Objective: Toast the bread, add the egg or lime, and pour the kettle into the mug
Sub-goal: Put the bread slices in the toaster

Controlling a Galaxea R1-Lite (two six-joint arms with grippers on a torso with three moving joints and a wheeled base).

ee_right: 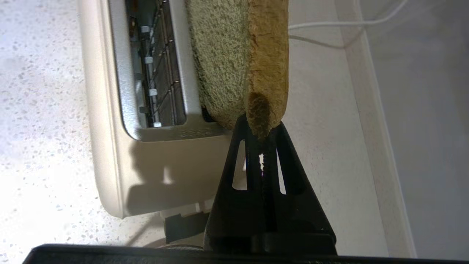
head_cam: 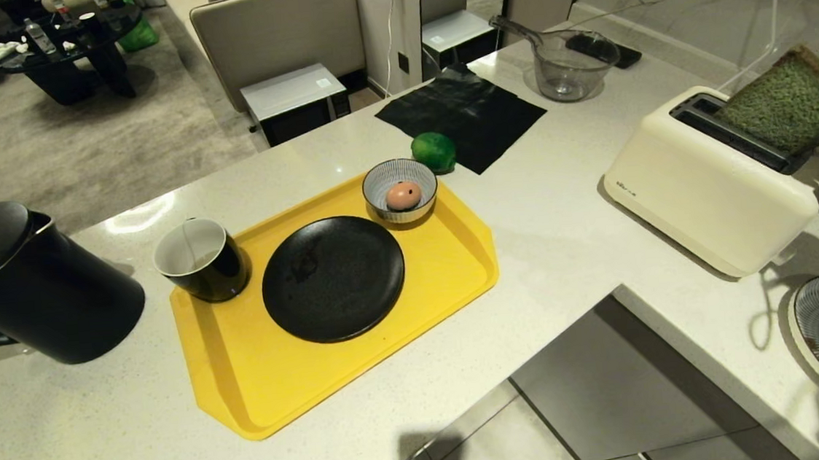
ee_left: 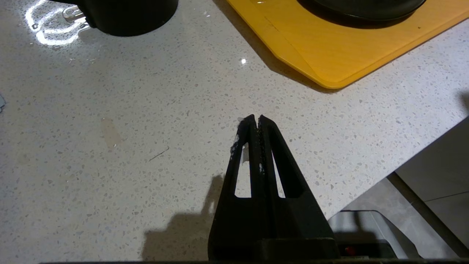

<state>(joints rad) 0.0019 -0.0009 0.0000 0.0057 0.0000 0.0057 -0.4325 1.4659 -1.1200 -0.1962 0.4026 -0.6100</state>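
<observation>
Right gripper (ee_right: 261,126) clamps bread (ee_right: 238,62) by its crust corner, tilted over toaster (ee_right: 110,110) slot. Left gripper (ee_left: 255,119) closed, empty, above counter (ee_left: 110,146).

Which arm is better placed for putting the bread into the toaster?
Right. The right gripper already pinches the bread above the toaster slots; the left gripper hangs shut over bare counter near the tray.

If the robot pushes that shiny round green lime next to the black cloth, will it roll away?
Probably yes. The glossy round green lime sits loose on the smooth speckled white counter, outside the yellow plastic tray, so no rim would stop it. Its shiny skin may also slip in a pinch. It looks firm, unlikely to squash.
</observation>
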